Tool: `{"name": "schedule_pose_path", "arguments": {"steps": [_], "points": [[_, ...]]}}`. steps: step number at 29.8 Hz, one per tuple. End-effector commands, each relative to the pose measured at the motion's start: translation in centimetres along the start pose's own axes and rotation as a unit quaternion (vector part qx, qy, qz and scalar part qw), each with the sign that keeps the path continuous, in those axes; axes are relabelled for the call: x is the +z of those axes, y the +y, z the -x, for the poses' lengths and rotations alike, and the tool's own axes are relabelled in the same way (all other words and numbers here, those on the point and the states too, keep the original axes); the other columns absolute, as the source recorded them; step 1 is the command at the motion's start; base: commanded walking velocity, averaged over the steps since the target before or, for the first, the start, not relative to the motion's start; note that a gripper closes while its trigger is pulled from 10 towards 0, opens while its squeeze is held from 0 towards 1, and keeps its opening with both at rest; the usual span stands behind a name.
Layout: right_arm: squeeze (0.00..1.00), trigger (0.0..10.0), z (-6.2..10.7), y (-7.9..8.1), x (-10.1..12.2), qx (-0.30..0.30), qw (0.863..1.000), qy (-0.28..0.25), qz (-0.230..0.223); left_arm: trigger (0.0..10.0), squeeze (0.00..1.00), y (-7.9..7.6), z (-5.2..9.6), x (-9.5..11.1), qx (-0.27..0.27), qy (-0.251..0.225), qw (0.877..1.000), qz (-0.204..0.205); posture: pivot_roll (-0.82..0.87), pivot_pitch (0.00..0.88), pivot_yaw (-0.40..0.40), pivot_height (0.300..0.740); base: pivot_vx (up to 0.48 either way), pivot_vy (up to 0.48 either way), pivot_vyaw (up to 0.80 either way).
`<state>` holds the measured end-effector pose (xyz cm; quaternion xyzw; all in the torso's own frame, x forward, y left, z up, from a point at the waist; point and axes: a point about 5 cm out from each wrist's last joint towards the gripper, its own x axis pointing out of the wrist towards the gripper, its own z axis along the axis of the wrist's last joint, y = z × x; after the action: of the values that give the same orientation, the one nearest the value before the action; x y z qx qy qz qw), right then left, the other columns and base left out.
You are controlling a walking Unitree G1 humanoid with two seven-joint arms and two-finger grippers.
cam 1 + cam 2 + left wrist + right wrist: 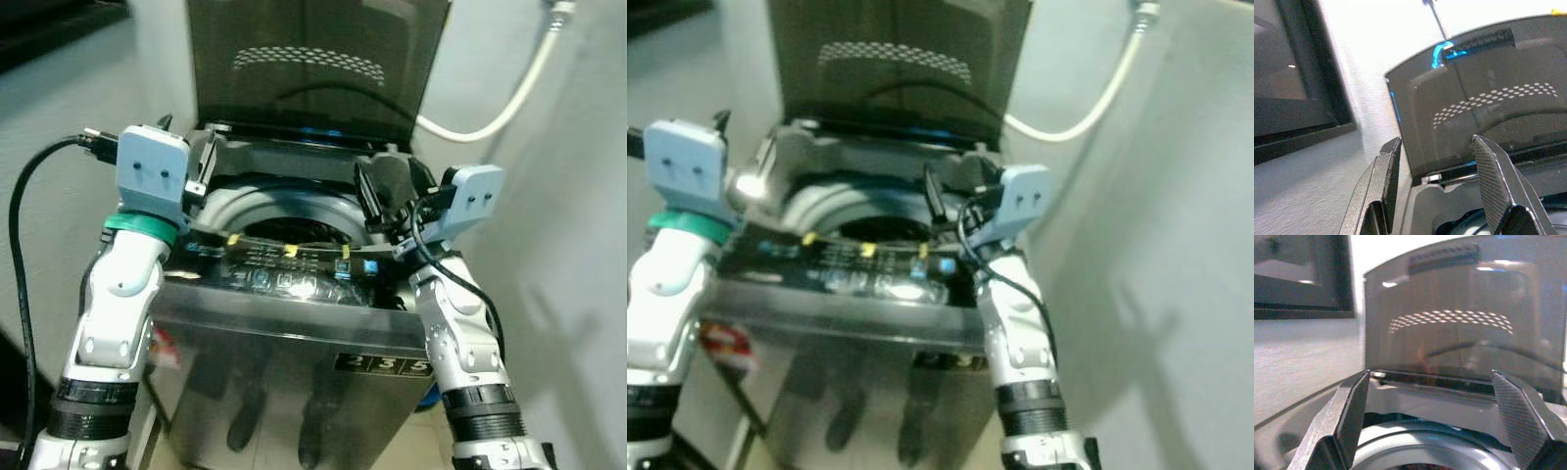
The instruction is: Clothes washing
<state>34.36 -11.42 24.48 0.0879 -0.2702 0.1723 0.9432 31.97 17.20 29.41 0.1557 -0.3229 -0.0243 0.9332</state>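
Note:
A grey top-loading washing machine stands before me with its dark tinted lid raised upright. The round drum opening shows behind the black control panel; what lies inside is too dark to tell. My left gripper is held over the machine's left rim, and its fingers are open with nothing between them. My right gripper hovers over the right rim of the opening, its fingers spread open and empty, facing the lid.
A white hose curves down the wall behind the machine on the right. Pale walls close in on both sides. A dark framed panel hangs on the wall to the left. Tiled floor shows by the machine's base.

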Motion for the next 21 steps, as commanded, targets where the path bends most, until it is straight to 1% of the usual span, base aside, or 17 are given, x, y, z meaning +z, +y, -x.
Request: {"name": "schedule_pose_path", "arguments": {"steps": [1, 5, 17, 20, 21], "points": [[0.0, 10.0, 0.15, -0.36, 0.02, -0.004, 1.0, -0.001, 0.006, 10.0, 0.0, -0.3, -0.15, 0.04, -0.008, -0.003, 1.0, -0.002, 0.04, 0.016, -0.038, 0.74, -0.352, 0.0, 0.0], [0.0, 10.0, 0.25, -0.34, -0.08, -0.002, 1.0, 0.003, 0.017, 10.0, 0.0, -0.38, -0.13, 0.0, -0.009, -0.003, 1.0, -0.002, 0.04, 0.018, -0.037, 0.74, -0.352, 0.0, 0.0], [0.0, 10.0, 0.34, -0.33, -0.37, 0.0, 1.0, 0.011, 0.029, 10.0, 0.0, -0.48, -0.11, -0.17, -0.009, -0.001, 1.0, -0.003, 0.04, 0.019, -0.037, 0.74, -0.35, 0.0, 0.0], [0.0, 10.0, 0.37, -0.34, -0.45, 0.0, 0.999, 0.013, 0.031, 10.0, 0.0, -0.53, -0.11, -0.23, -0.009, 0.0, 1.0, -0.002, 0.04, 0.019, -0.037, 0.74, -0.326, 0.0, 0.0], [0.0, 10.0, 0.45, -0.35, -0.65, 0.001, 0.999, 0.019, 0.033, 10.0, 0.0, -0.67, -0.05, -0.39, -0.013, 0.005, 1.0, -0.003, 0.04, 0.024, -0.037, 0.74, 0.0, 0.0, 0.0]]}}
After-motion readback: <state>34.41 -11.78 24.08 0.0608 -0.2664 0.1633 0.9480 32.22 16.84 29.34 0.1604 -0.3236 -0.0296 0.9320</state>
